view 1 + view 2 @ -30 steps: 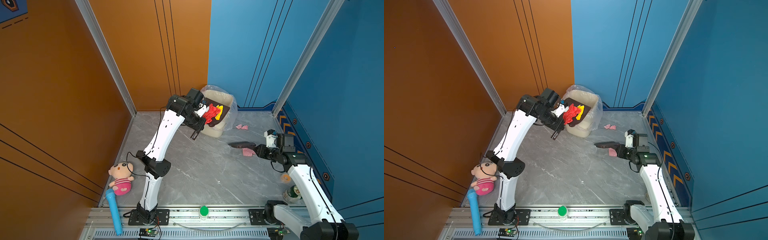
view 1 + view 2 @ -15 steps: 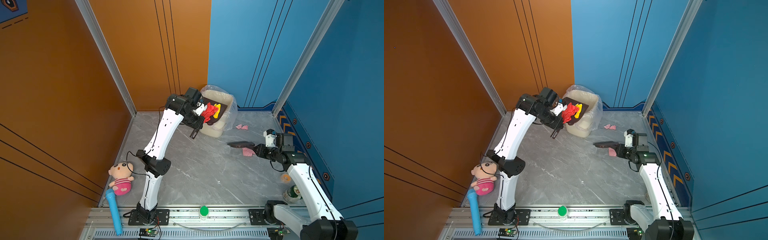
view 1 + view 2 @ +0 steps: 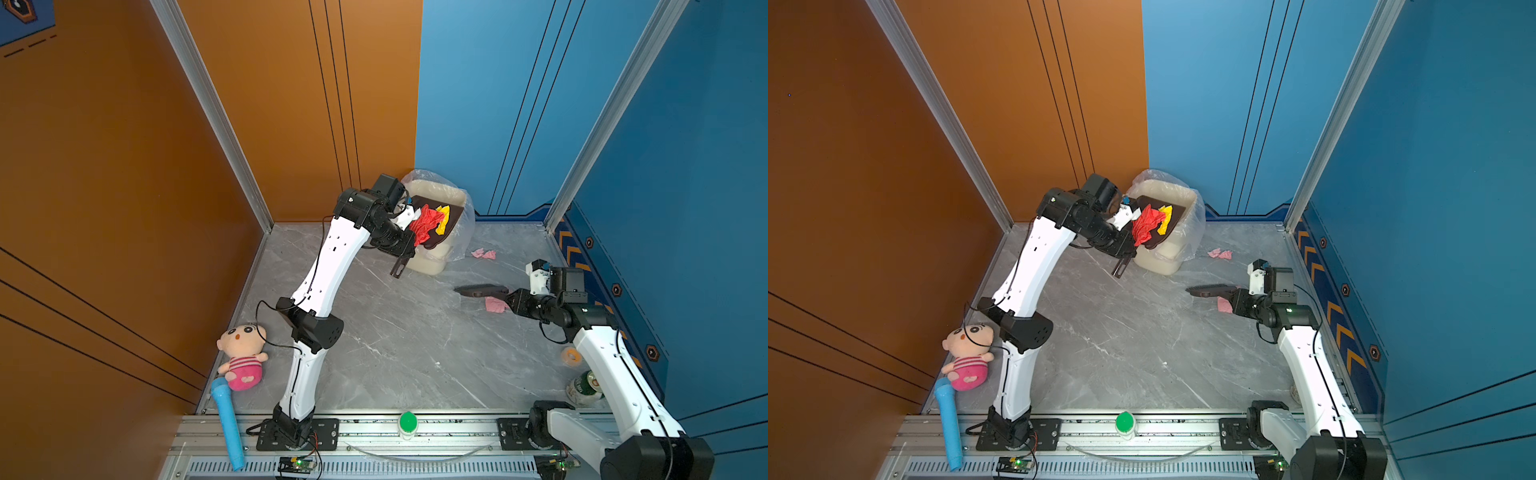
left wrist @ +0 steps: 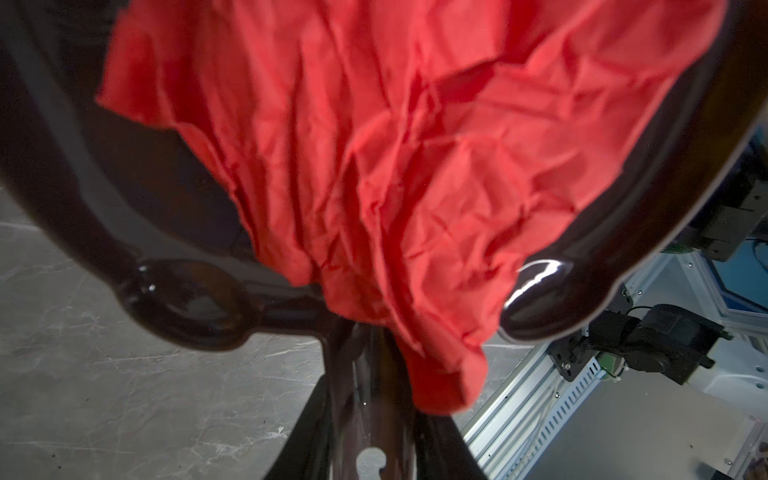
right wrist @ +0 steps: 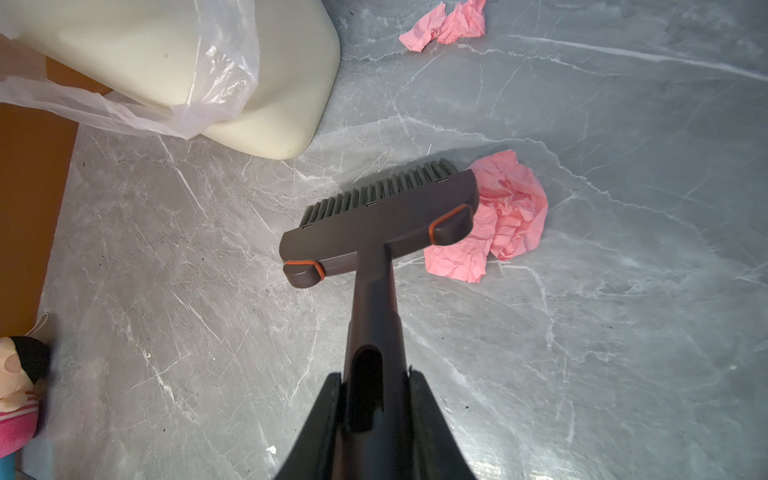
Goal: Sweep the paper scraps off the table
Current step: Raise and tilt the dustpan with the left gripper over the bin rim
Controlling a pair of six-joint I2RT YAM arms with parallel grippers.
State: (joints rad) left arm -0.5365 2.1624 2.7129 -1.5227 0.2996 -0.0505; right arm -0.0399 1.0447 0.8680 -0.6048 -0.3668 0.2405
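My left gripper (image 4: pixel 374 436) is shut on the handle of a dark brown dustpan (image 3: pixel 453 218), which is tilted over a cream bin (image 3: pixel 432 262). A red paper scrap (image 3: pixel 426 224) and a yellow one (image 3: pixel 444 215) lie in the pan. In the left wrist view the red scrap (image 4: pixel 395 166) drapes down over the handle end. My right gripper (image 5: pixel 374 399) is shut on the handle of a grey brush (image 5: pixel 374 224), whose head hovers beside a crumpled pink scrap (image 5: pixel 507 216) on the grey marble table (image 5: pixel 623 332). Two small pink scraps (image 3: pixel 483 253) lie near the bin.
A plush doll (image 3: pixel 241 357) and a blue tube (image 3: pixel 227 424) sit at the front left. A green-capped bottle (image 3: pixel 407 424) stands on the front aluminium rail. A green can (image 3: pixel 582 388) and a tape roll (image 3: pixel 571 356) lie by the right arm. Walls close in three sides.
The left arm has shifted the dustpan slightly at the bin, and the red scrap has moved a little with it. The right arm and brush have barely moved.
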